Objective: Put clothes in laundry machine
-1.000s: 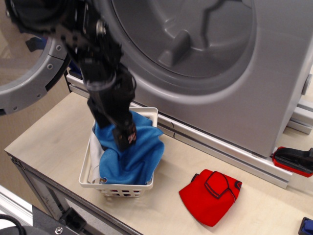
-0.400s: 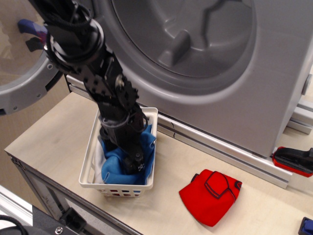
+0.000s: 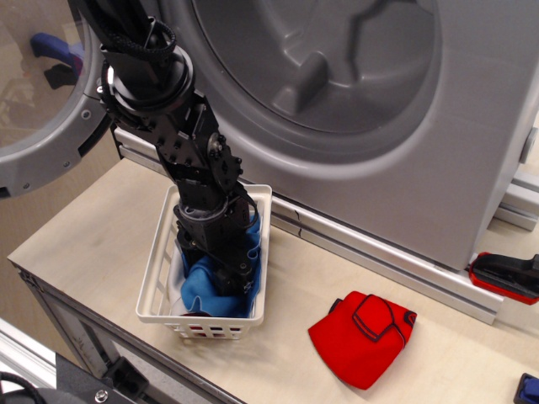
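The bright blue cloth (image 3: 200,292) lies bundled in the white slatted basket (image 3: 155,282) on the table. A sliver of white-grey cloth (image 3: 178,271) shows at its left side. My black gripper (image 3: 229,282) reaches down into the basket and is pressed into the blue cloth. Its fingers are sunk in the folds, so I cannot tell whether they are open or shut. The grey laundry machine (image 3: 472,151) stands behind, its wide drum mouth (image 3: 320,67) open and its round glass door (image 3: 42,118) swung out to the left.
A red black-trimmed garment (image 3: 362,326) lies on the table to the right of the basket. A red and black object (image 3: 505,276) sits at the right edge, a small blue thing (image 3: 529,389) at the bottom right corner. The table's front edge runs close below the basket.
My gripper has gone down from above the blue cloth into the basket, pressing the cloth lower. The cloth that draped over the basket's right rim now sits inside it.
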{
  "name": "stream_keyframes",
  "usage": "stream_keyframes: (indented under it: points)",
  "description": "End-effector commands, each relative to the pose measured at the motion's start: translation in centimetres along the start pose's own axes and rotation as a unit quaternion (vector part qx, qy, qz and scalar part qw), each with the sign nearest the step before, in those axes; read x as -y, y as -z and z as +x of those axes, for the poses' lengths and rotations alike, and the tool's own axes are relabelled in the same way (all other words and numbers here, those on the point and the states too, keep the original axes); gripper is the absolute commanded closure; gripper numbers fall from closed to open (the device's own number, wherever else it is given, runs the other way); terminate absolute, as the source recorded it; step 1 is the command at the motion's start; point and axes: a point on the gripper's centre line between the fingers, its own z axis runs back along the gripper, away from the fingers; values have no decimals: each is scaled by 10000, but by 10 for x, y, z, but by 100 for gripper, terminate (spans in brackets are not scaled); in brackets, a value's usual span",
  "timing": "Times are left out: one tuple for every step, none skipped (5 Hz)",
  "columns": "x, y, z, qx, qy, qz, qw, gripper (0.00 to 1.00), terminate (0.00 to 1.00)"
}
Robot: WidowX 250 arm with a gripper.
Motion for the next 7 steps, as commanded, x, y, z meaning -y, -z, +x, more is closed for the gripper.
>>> stream_keyframes:
  points:
    - [-20, -42, 11, 639, -458, 640, 9948, 100, 0]
    - [-26, -74, 14, 921, -642, 791, 9905, 100, 0]
    - [-31, -108, 17, 1210, -849, 956, 9844, 100, 0]
    - [-33, -133, 16, 1509, -961, 925, 9795, 100, 0]
    - [-27, -157, 22, 2091, -939, 811, 9700, 100, 0]
    - [-29, -182, 37, 2677, -1010, 718, 9555, 100, 0]
    - [-31, -190, 55, 3115, -935, 593, 9438, 100, 0]
